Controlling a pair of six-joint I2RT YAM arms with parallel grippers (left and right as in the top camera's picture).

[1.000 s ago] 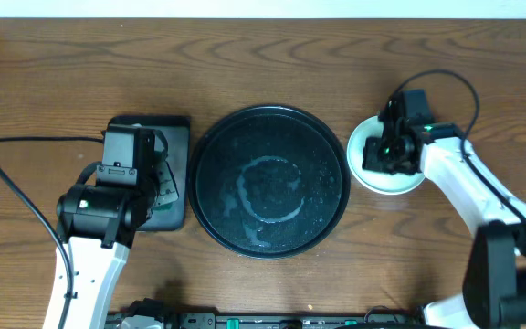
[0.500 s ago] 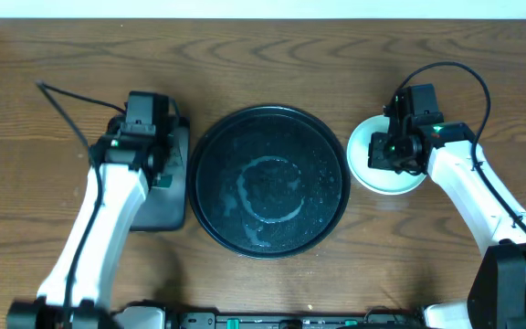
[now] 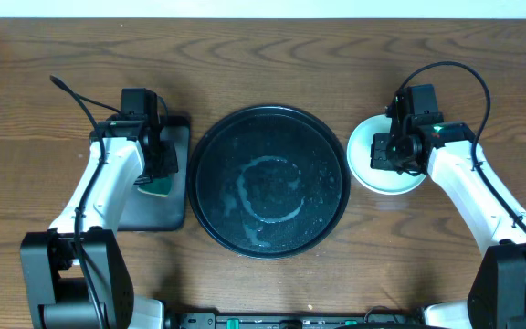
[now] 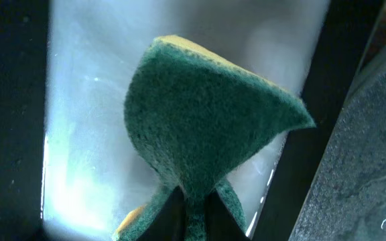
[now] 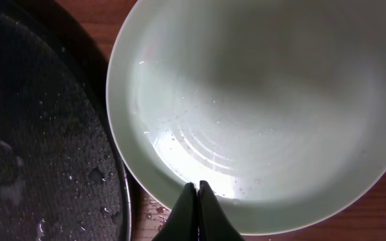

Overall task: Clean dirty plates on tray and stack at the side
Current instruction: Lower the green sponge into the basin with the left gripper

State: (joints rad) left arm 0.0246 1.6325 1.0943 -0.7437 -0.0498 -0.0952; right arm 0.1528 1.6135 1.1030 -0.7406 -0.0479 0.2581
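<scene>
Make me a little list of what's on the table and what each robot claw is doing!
big round tray: middle of the table, wet, no plates on it
plate: pale mint, on the table right of the round tray, a few drops inside
left claw: pinching a green and yellow sponge above the small rectangular tray
right claw: shut, over the plate's edge; touching it or not, cannot tell
small rectangular tray: black, left of the round tray
</scene>
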